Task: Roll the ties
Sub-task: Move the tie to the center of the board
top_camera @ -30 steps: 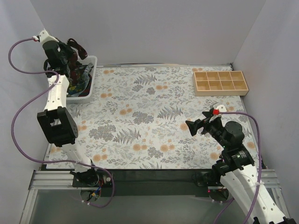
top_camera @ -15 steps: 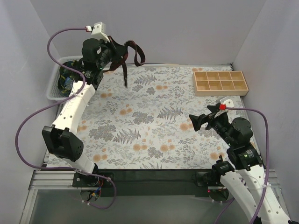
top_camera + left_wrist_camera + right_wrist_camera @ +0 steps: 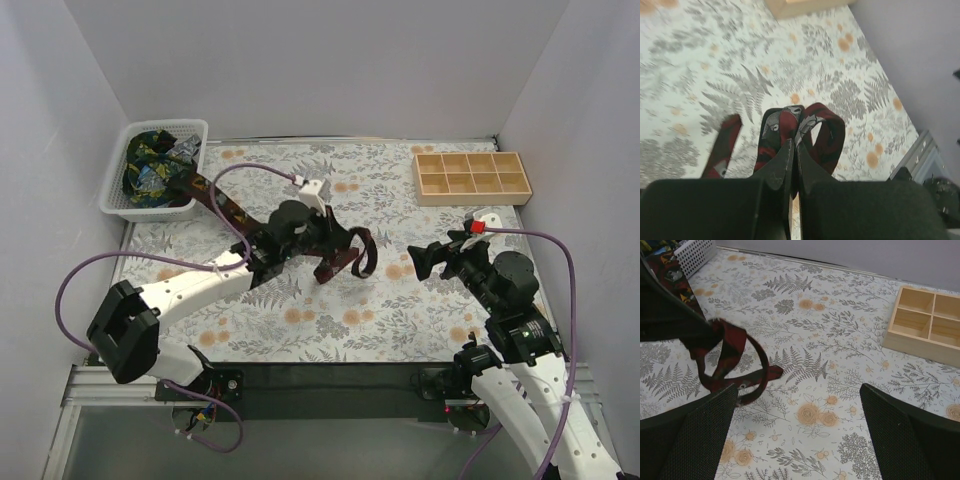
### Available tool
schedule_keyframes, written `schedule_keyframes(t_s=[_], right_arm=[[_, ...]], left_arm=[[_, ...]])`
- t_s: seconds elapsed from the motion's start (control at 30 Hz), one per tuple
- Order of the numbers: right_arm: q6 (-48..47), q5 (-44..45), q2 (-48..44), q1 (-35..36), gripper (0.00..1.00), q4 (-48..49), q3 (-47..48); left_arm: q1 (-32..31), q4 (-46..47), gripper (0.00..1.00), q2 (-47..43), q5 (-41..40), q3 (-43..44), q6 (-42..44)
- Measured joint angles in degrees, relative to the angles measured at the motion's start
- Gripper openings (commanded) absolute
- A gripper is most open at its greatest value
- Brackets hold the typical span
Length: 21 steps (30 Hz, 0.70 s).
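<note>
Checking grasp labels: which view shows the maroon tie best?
Top external: the maroon tie hangs looped from the shut left gripper, its tail trailing toward the white basket. Right wrist shows only the loops; left wrist, just the pinched folds.

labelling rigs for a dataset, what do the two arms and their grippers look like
Left arm and right arm: white links, black joints, a purple cable looping along each. Left gripper and right gripper are black, with flat textured fingers. Small red tag on the right wrist.
</note>
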Motion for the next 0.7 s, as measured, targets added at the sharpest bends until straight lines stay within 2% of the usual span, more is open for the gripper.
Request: schedule_keyframes(t_s=[0.23, 0.3, 0.37, 0.4, 0.47, 0.5, 0.6, 0.7], right_arm=[[1.9, 3.1, 0.2, 0.0, 0.98, -1.8, -2.2], [2.5, 4.2, 0.4, 0.0, 0.98, -2.4, -2.7], [2.8, 5.1, 1.0, 0.0, 0.98, -3.1, -2.8], [3.0, 5.3, 1.3, 0.0, 0.98, -3.1, -2.8], [3.3, 5.7, 2.1, 0.0, 0.98, -3.3, -2.8], [3.4, 5.9, 2.5, 0.0, 0.98, -3.4, -2.8], [3.8, 5.9, 4.3, 0.0, 0.98, -4.2, -2.8], [4.0, 5.5, 7.0, 0.0, 0.98, -4.9, -2.8]], left_arm=[[-12.6, 5.2, 0.00, 4.0, -3.7, -5.3, -3.0], [-15.3, 7.1, 0.13, 4.5, -4.5, -5.5, -3.8], [-17.3, 8.8, 0.31, 5.2, -4.8, -5.5, -4.4], [-17.8, 9.2, 0.48, 5.4, -4.8, -5.5, -4.6], [-18.2, 9.6, 0.61, 5.6, -5.1, -5.7, -5.3], [-18.2, 9.9, 0.72, 5.4, -5.4, -6.0, -5.7], [-18.1, 9.6, 0.80, 3.8, -6.5, -7.2, -6.6], [-18.0, 7.0, 0.81, 0.2, -8.3, -8.3, -7.1]])
